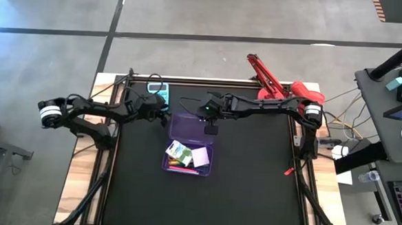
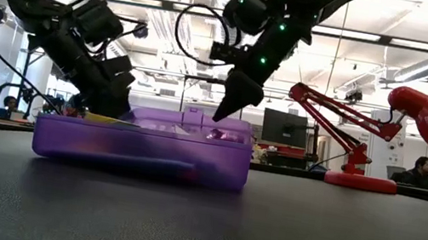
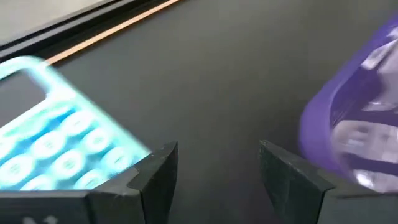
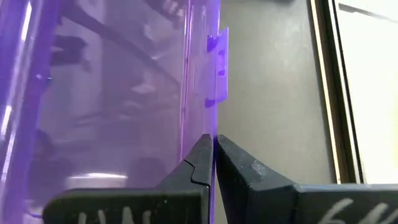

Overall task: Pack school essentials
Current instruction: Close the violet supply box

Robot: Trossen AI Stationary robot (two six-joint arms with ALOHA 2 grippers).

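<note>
Bright, even overhead room lighting; ceiling lights glare in low view. Left wrist view motion-blurred: calculator (image 3: 56, 146) and purple case (image 3: 357, 124) smeared.

One purple case (image 1: 189, 143), one calculator (image 1: 158, 91), one lamp (image 1: 278, 85)

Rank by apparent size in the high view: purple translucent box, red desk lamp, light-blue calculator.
1. Red desk lamp, longest span.
2. Purple translucent plastic box; similar area to the lamp, so their order is unsure.
3. Light-blue calculator, partly hidden by the left arm.

A light-blue calculator (image 1: 158, 92) and red desk lamp (image 1: 279, 85) sit along the table's (image 1: 253, 177) far edge.
</note>
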